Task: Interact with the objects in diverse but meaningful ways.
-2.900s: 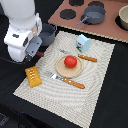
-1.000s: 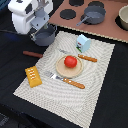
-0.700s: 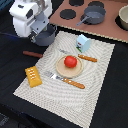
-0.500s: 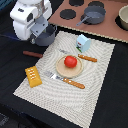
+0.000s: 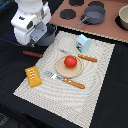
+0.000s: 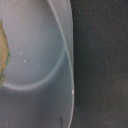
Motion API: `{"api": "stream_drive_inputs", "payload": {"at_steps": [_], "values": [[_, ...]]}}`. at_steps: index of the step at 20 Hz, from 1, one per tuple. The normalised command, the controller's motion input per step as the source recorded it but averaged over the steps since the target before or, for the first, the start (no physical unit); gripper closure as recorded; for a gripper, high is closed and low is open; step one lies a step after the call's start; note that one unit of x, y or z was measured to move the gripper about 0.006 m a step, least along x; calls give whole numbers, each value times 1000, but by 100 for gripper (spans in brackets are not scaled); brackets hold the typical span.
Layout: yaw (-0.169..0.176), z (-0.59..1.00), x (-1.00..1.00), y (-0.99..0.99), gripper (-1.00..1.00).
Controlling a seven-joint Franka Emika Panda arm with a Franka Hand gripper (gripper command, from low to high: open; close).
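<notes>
Filling wrist view, grey pot [image 6: 35, 60] interior, exterior showing tomato [image 5: 70, 61] on plate [image 5: 61, 71]

- One small red tomato [image 5: 70, 61], ahead of my gripper, on the one tan round plate [image 5: 60, 69].
- Two pieces of orange-handled cutlery [image 5: 73, 83] flanking that plate.
- One ridged yellow-orange block [image 5: 33, 76].
- One pale blue-white carton [image 5: 83, 43].
- One brown utensil handle [image 5: 32, 54] just below my wrist.
- Two grey pots [image 5: 93, 13] I can count.

1. My arm [image 5: 31, 22] stands at the exterior view's upper left — its white wrist housing is tilted and pointing downward.
2. The gripper's fingers are wide apart.
</notes>
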Motion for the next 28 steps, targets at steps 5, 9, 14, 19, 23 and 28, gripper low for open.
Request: {"api": "stream_drive_inputs", "payload": {"at_steps": [5, 9, 14, 19, 23, 28], "values": [[14, -345, -247, 94, 100], [11, -326, -245, 111, 100], [12, -312, -230, 111, 100], [6, -186, -142, 144, 100], [-26, 177, 0, 211, 100], [-48, 602, -22, 101, 100]]}}
